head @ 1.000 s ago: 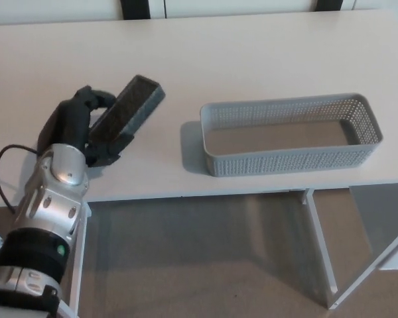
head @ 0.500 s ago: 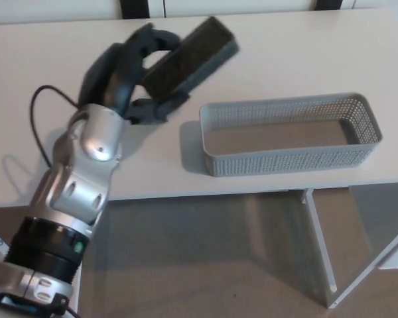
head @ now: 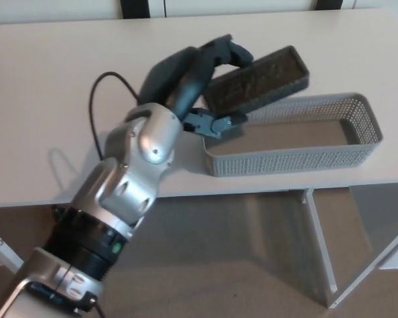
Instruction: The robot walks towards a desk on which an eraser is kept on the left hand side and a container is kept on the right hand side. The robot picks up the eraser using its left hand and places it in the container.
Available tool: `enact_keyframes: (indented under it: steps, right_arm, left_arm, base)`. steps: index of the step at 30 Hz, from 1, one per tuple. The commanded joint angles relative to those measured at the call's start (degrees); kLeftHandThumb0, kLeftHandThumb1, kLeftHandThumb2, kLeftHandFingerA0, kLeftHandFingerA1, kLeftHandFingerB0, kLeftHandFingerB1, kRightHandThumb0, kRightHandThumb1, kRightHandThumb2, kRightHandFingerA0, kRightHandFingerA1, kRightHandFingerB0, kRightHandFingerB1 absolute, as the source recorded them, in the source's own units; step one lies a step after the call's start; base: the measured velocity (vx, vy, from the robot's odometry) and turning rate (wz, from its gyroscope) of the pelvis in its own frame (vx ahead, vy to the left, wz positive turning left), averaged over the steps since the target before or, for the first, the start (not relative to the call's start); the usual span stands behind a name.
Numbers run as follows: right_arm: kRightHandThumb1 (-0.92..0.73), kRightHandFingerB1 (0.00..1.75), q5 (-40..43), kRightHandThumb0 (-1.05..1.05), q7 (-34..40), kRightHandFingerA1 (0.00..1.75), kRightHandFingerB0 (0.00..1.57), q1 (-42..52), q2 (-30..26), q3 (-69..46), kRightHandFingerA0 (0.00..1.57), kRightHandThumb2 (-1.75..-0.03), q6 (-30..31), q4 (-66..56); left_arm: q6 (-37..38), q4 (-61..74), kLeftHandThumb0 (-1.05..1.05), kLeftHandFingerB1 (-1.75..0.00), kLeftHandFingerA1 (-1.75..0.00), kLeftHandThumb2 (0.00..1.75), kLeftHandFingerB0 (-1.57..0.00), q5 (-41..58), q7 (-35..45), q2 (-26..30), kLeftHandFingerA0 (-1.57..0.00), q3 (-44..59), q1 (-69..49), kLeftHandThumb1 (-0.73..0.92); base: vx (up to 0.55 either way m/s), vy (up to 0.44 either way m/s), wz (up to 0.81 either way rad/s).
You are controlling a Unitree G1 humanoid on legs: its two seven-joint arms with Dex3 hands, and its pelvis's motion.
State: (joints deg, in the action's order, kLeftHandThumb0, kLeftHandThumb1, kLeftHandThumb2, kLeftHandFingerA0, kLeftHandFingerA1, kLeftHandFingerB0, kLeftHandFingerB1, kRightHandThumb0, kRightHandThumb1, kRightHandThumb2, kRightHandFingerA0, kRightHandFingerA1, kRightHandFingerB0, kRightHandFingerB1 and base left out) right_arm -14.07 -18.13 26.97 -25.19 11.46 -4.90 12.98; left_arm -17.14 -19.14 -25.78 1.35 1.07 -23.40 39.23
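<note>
our left hand (head: pixel 205 79) grasps the eraser (head: pixel 257 81), held in the air over the near-left end of the container (head: pixel 358 149). its long axis runs roughly along the container's, tilted up to the right, so we lower it rightward.

Greys on a cream-white table (head: pixel 66 79)

Dark charcoal eraser (head: pixel 259 78) with a speckled face; black left hand (head: pixel 202 83) on a silver arm (head: pixel 129 179); pale grey container (head: pixel 292 132) with finely perforated walls.
</note>
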Motion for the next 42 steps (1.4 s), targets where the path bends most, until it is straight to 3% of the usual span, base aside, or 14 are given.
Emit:
enact_keyframes:
  steps: [1, 2, 3, 5, 8, 9, 10, 11, 19, 20, 28, 32, 33, 42]
  right_arm:
    - [-0.53, 0.42, -1.0, -0.38, 0.1, 0.47, 0.58, 0.3, -1.2, 0.1, 0.75, -0.55, -0.1, -1.1]
    - [-0.53, 0.42, -0.9, -0.38, 0.1, 0.47, 0.58, 0.5, -1.1, 0.1, 0.75, -0.55, -0.1, -1.3]
    - [-0.53, 0.42, -0.6, -0.37, -0.3, 0.47, 0.57, 0.6, -1.1, -0.1, 0.75, -0.56, 0.2, -1.7]
    - [-0.53, 0.42, -0.7, -0.37, -0.5, 0.47, 0.57, 0.8, -1.3, -0.1, 0.75, -0.56, 0.5, -2.3]
    - [-0.53, 0.42, -1.0, -0.37, -0.6, 0.47, 0.57, 0.8, -1.5, 0.0, 0.73, -0.55, 0.8, -2.6]
    - [-0.53, 0.42, -1.3, -0.38, -0.7, 0.47, 0.58, 0.4, -1.7, 0.2, 0.73, -0.55, 0.7, -2.5]
    - [-0.53, 0.41, -1.3, -0.39, -0.8, 0.46, 0.56, 0.4, -1.6, 0.3, 0.71, -0.55, 0.7, -2.6]
    - [-0.53, 0.42, -1.5, -0.39, -0.8, 0.46, 0.57, 0.3, -1.5, 0.6, 0.73, -0.55, 0.9, -2.7]
    - [-0.52, 0.42, -2.0, -0.42, -1.2, 0.47, 0.56, -0.3, -2.3, 0.8, 0.73, -0.57, 1.4, -3.8]
    - [-0.53, 0.41, -2.1, -0.41, -1.3, 0.47, 0.56, -0.4, -2.4, 0.9, 0.74, -0.56, 1.3, -3.8]
    - [-0.53, 0.41, -2.2, -0.40, -1.8, 0.46, 0.55, -0.9, -2.8, 1.2, 0.72, -0.56, 2.2, -4.0]
    - [-0.53, 0.41, -1.8, -0.40, -1.9, 0.46, 0.55, -0.4, -3.2, 1.0, 0.70, -0.56, 1.9, -3.6]
    - [-0.53, 0.40, -1.9, -0.40, -2.0, 0.46, 0.55, -0.6, -3.6, 0.7, 0.71, -0.56, 2.2, -3.6]
    - [-0.54, 0.40, -2.1, -0.39, -2.1, 0.47, 0.55, 1.0, -4.1, 0.8, 0.74, -0.56, 2.3, -3.3]
  left_arm:
    - [-5.5, -3.2, -0.29, -0.62, -1.08, 1.03, -0.49, -0.4, 2.5, -1.8, -0.93, 0.0, 2.7, 0.63]
    - [-5.5, -3.6, -0.29, -0.62, -1.08, 1.03, -0.49, -0.4, 2.5, -2.0, -0.93, 0.1, 2.9, 0.63]
    - [-5.3, -4.7, -0.30, -0.60, -1.41, 0.67, -0.70, -0.7, 2.0, -2.4, -0.82, 0.0, 3.4, 0.79]
    - [-4.6, -6.7, -0.29, -0.54, -1.25, 0.64, -0.69, -0.7, 1.8, -2.5, -0.79, -0.1, 4.0, 0.81]
    - [-4.0, -9.0, -0.30, -0.96, -1.20, 0.64, -0.71, -0.6, 2.1, -2.7, -0.92, -0.2, 4.7, 0.81]
    - [-4.8, -9.6, -0.32, -0.66, -1.00, 0.62, -0.64, -0.9, 3.3, -2.5, -0.98, -0.7, 5.4, 0.76]
    - [-6.7, -9.3, -0.76, -0.16, -0.19, 0.86, -0.02, -1.7, 6.9, -1.7, 0.00, -2.5, 5.8, 0.50]
    - [-8.5, -8.8, -0.89, 0.00, -0.04, 0.88, 0.00, -3.3, 9.3, -0.7, 0.00, -4.7, 5.9, 0.53]
    - [-8.4, -10.5, -0.95, 0.00, 0.00, 0.91, 0.00, -4.6, 10.2, 1.5, 0.00, -8.2, 6.7, 0.53]
    - [-8.4, -10.8, -0.95, 0.00, 0.00, 0.60, 0.00, -5.1, 10.4, 1.7, 0.00, -8.7, 7.0, 0.65]
    - [-8.1, -7.2, -1.02, 0.00, 0.00, 0.62, 0.00, -6.6, 12.4, 3.7, 0.00, -10.4, 6.8, 0.69]
    - [-8.4, 9.4, -0.97, 0.00, 0.00, 0.63, 0.00, -7.2, 14.0, 7.2, 0.00, -9.2, 2.4, 0.76]
    - [-7.2, 12.4, -0.95, -0.05, -0.03, 1.02, 0.00, -6.6, 13.6, 7.6, 0.00, -8.0, 2.1, 0.59]
    - [-3.0, 49.9, -0.89, -0.14, -0.08, 1.00, 0.00, 0.9, 20.3, 16.4, 0.00, 5.2, -8.9, 0.58]
  base:
    - [0.00, 0.000, 0.00]
    - [0.00, 0.000, 0.00]
    - [0.00, 0.000, 0.00]
    - [0.00, 0.000, 0.00]
    - [0.00, 0.000, 0.00]
    - [0.00, 0.000, 0.00]
    - [0.00, 0.000, 0.00]
    - [0.00, 0.000, 0.00]
    - [0.00, 0.000, 0.00]
    - [0.00, 0.000, 0.00]
    - [0.00, 0.000, 0.00]
    - [0.00, 0.000, 0.00]
    - [0.00, 0.000, 0.00]
    - [0.00, 0.000, 0.00]
